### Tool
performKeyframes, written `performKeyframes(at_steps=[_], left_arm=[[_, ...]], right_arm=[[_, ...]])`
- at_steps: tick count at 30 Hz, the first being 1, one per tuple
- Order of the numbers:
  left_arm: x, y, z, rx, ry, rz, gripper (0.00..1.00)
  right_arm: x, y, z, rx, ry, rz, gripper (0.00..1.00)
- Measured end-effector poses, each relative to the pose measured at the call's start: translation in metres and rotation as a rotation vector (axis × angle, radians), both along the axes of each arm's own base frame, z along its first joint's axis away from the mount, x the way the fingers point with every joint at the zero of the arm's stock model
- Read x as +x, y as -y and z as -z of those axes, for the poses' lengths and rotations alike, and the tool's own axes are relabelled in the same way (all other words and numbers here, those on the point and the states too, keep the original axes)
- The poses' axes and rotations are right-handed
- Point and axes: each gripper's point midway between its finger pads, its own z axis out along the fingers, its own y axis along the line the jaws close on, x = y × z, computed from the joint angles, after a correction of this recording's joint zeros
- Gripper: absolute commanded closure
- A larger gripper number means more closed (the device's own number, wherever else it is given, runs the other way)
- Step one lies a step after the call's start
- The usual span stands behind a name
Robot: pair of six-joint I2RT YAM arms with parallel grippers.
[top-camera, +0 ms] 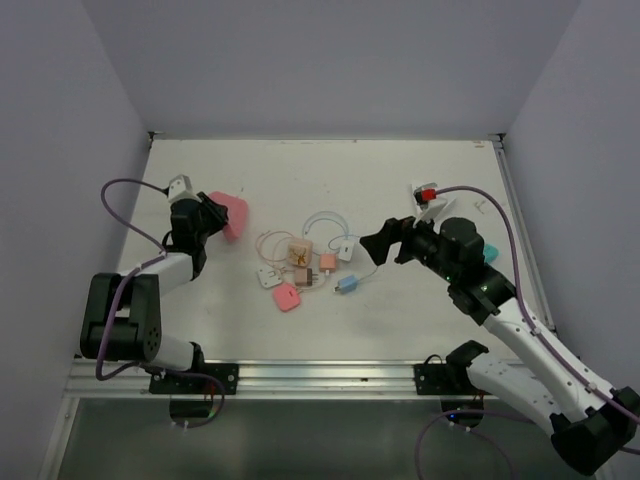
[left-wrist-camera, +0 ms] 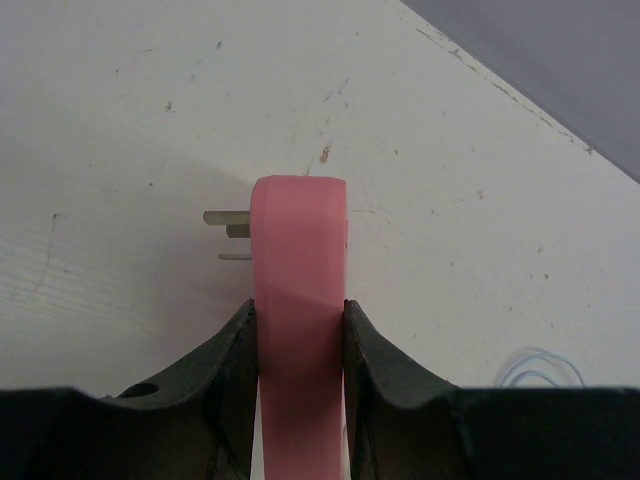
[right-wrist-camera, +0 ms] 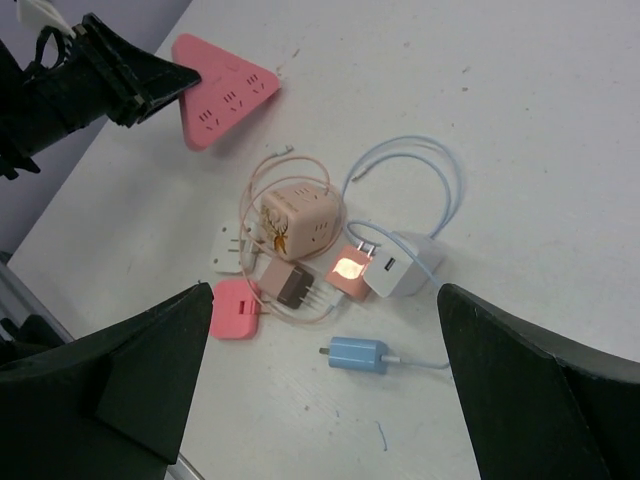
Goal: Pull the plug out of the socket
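A: Left side?
B: Left gripper (top-camera: pixel 213 221) clamped on pink triangular socket (top-camera: pixel 236 214), near table's left edge. Metal prongs (left-wrist-camera: pixel 225 222) stick out of its side.
A: Right?
B: Right gripper (top-camera: pixel 386 243) fingers wide apart, mid-table, near beige cube socket (right-wrist-camera: pixel 295 215) and loose chargers.

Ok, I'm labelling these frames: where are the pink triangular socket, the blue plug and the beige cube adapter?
pink triangular socket (right-wrist-camera: pixel 225 90): right wrist view, top face.
blue plug (right-wrist-camera: pixel 355 353): right wrist view, body.
beige cube adapter (right-wrist-camera: pixel 298 210): right wrist view, top face.

Left tool (left-wrist-camera: pixel 298 312) clamped, right tool (right-wrist-camera: pixel 325 292) agape
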Motion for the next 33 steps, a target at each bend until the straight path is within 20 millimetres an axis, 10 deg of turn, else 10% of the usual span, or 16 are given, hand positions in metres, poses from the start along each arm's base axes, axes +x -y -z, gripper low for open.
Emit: performKeyframes(at_steps=[8,20,26,33], left_arm=[[-0.007,0.001,0.016,-0.05,-0.002,-0.009,0.32],[-0.029,-0.005,0.006,-0.045,-0.024,-0.043,0.0],[-0.038,-0.018,-0.042,-0.01,-0.011,-0.103,0.0],[-0.061,-0.029,-0.158,0.083,0.128,-0.112,0.0]], right_arm=[[-0.017,0.025,0.023,-0.08,-0.013,0.044,0.01],[-0.027,0.048,0.006,-0.114,0.033,0.11,0.01],[-0.026,0.071,-0.021,-0.147,0.092,0.208,0.01],[-0.03,0.113,-0.067,-0.189,0.188,0.379,0.01]])
